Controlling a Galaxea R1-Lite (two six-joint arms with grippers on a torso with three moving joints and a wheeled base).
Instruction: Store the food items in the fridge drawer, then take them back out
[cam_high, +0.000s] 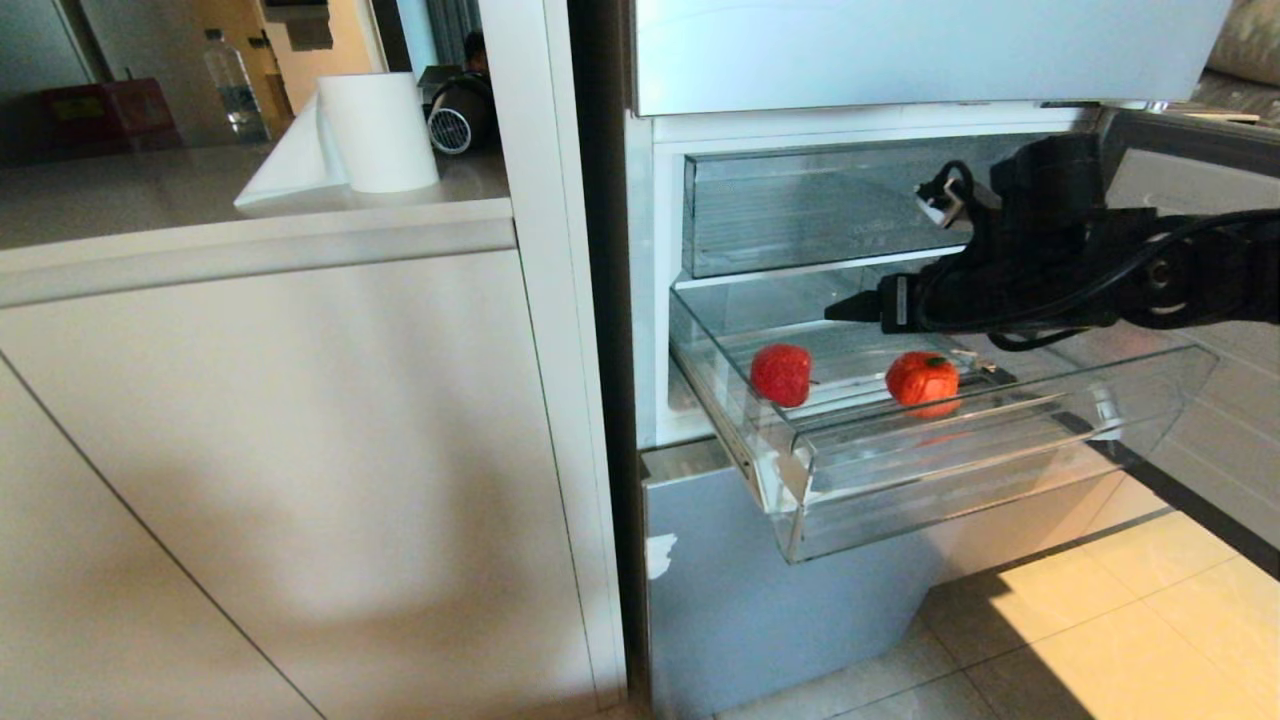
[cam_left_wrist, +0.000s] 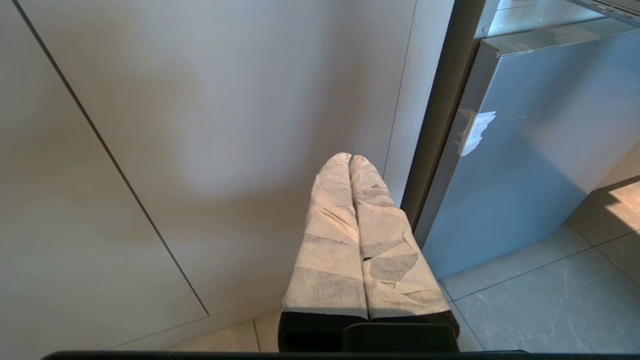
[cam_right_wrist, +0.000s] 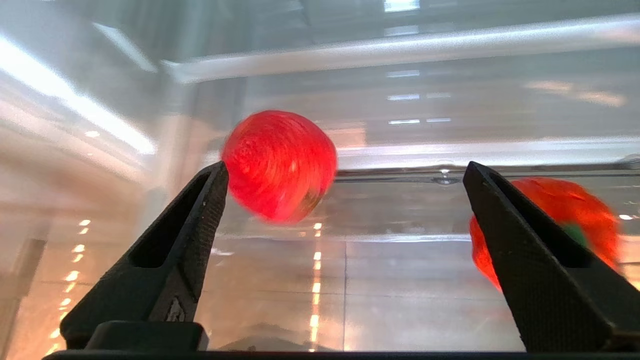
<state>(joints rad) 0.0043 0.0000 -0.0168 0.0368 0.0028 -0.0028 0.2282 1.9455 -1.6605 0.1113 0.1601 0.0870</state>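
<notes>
Fridge drawer (cam_high: 980, 470): clear plastic, pulled out of the pale-blue fridge (cam_high: 740, 590).
Food items: two red pieces on the drawer floor, well apart, one left (cam_high: 781, 374), one right (cam_high: 922, 380).
Right tool (cam_right_wrist: 345, 175): wide apart, empty, above the drawer.
Left tool (cam_left_wrist: 350, 159): fingers pressed together, low by the white cabinet (cam_left_wrist: 200, 125).
Tabletop (cam_high: 150, 190): paper roll (cam_high: 378, 130), bottle (cam_high: 234, 88).
Floor (cam_high: 1130, 610): pale tiles, sunlit patch.

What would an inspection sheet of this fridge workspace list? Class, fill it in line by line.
Surface: clear fridge drawer pulled out.
Job's things: two red fruits on the drawer floor, apart.
Clutter: paper roll, bottle on the counter.
Grippers: right gripper open above the drawer, holding nothing; left gripper shut, low by the cabinet.
Cables: black cable on right arm.
Surroundings: tiled floor.
</notes>
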